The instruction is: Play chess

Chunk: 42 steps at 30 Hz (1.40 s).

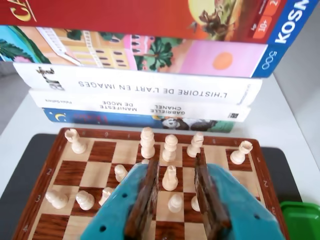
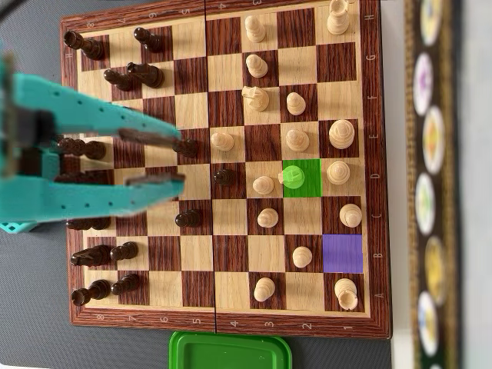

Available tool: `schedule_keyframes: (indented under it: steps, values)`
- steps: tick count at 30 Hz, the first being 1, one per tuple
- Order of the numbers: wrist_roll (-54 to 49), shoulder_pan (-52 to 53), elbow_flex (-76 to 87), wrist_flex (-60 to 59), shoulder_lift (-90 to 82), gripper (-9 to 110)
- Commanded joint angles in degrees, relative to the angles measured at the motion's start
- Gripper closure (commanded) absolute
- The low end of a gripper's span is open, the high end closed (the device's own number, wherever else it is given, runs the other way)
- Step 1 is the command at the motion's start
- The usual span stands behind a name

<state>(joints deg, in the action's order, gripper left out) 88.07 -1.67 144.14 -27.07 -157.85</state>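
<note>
Your teal two-finger gripper (image 2: 181, 159) hangs over the wooden chessboard (image 2: 223, 323) with its dark fingers apart, gripping nothing; in the overhead view it reaches in from nine o'clock; the pale knight on the green-lit square (image 2: 293, 178) sits at three o'clock from its tips; a purple-lit square (image 2: 342, 253) lies toward four o'clock.

Wooden chessboard (image 2: 223, 323): lying flat on a dark mat, brown and tan squares. Dark pieces (image 2: 108, 77) standing along the overhead view's left side, a few advancing toward centre. Light pieces (image 2: 296, 138) spreading across the right half. One square showing green (image 2: 301, 178), bearing a piece; another showing purple (image 2: 342, 254), bare.
</note>
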Motion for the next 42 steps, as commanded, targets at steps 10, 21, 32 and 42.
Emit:
schedule_keyframes:
  steps: [10,21,32,42]
  values:
    - [0.53,-0.79,14.85,25.05,-15.29,89]
    - [-0.26,-0.09,26.46,48.25,-27.07,89]
    - [0.26,1.49,36.47,80.60,-33.84,89]
    - [0.35,1.14,36.83,104.68,-33.84,89]
